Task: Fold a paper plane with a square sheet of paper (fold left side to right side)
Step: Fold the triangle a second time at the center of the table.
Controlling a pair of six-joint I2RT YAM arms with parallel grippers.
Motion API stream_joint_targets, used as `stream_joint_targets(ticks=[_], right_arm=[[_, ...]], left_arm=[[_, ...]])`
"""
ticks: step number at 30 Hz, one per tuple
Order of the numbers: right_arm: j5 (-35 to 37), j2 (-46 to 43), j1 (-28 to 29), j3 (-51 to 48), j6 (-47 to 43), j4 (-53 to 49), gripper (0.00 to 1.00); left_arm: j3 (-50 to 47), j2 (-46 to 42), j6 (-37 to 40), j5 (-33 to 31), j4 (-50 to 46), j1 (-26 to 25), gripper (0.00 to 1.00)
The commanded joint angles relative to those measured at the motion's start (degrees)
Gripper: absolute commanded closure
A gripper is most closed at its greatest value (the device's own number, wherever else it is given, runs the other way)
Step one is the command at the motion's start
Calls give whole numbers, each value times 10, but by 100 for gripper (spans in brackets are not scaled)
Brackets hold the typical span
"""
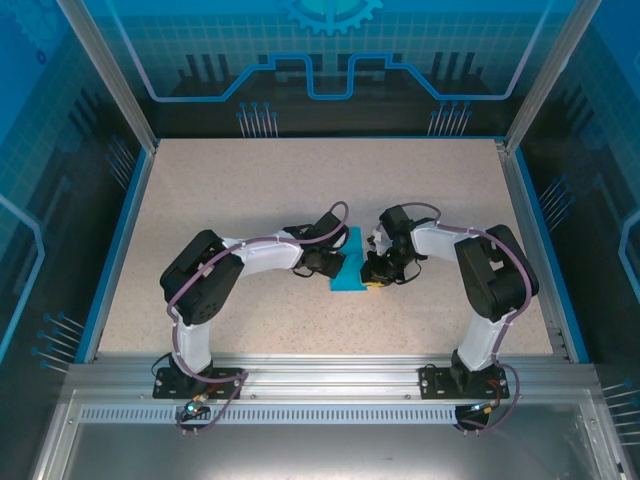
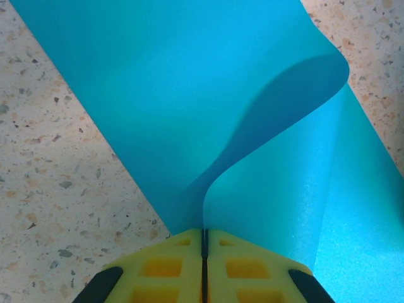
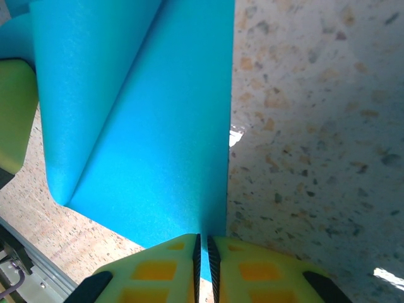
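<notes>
Paper [image 1: 348, 272] on table [image 1: 250, 200], near centre

No words, numbers or brand marks can be read anywhere. The back wall [image 1: 420, 50] bears a gear emblem [image 1: 332, 12] and circuit-like lines [image 1: 330, 82], pictures without lettering. The arm bases [image 1: 197, 380] may carry small labels, but they are too tiny and blurred to tell.
</notes>
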Motion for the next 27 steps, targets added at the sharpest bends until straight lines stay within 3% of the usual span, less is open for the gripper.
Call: stream_joint_targets(ticks=[1, 10, 16, 27], right_arm=[[0, 13, 13, 0, -12, -13, 84], [-125, -53, -47, -31, 64, 110, 87], [-132, -31, -45, -9, 129, 178, 89], [-110, 34, -11, 41, 155, 182, 89]], left_arm=[[-4, 9, -5, -1, 2, 5, 90], [-8, 12, -9, 12, 4, 4, 90], [-10, 15, -11, 18, 9, 4, 90], [-7, 20, -11, 22, 8, 5, 90]])
